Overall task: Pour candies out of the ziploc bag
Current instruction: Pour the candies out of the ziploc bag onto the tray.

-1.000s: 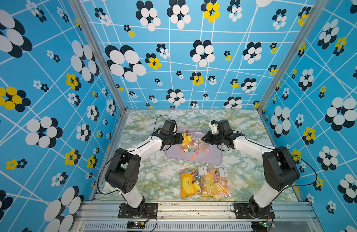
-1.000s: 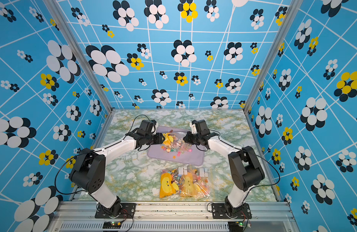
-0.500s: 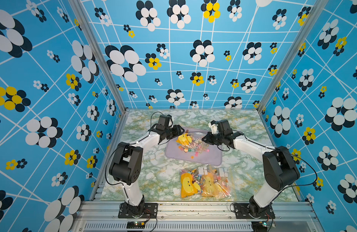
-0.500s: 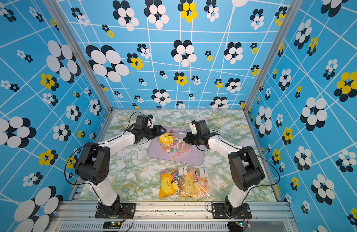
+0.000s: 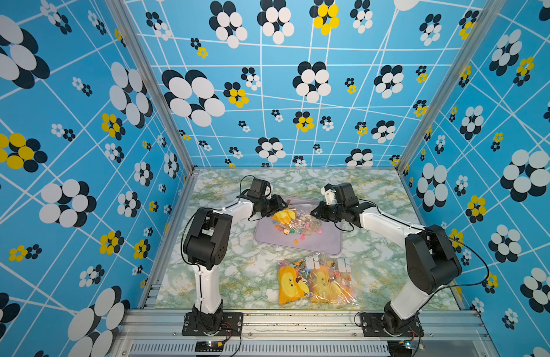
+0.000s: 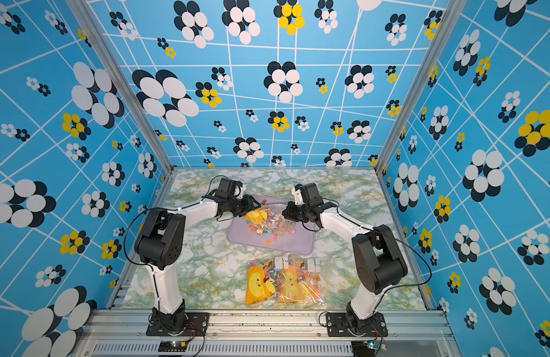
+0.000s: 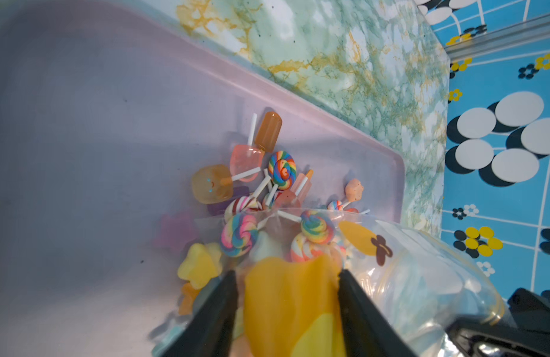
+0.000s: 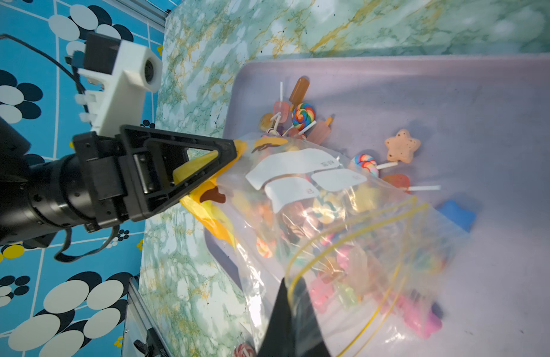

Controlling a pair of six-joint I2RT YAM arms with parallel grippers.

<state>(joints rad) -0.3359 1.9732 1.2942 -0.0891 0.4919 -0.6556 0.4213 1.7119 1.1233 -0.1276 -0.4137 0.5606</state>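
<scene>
Left claw (image 5: 279, 207) is closing on the yellow bottom end of the ziploc bag (image 8: 344, 216), over the purple tray (image 5: 323, 244). Looks partway: some candies (image 7: 267, 173) are out on the tray, plenty still inside. The bag's long axis runs left-right between the arms, mouth toward the right claw (image 5: 313, 212), which is clenched on the mouth rim.

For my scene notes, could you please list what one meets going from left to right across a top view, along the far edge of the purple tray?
left gripper → ziploc bag → right gripper
</scene>
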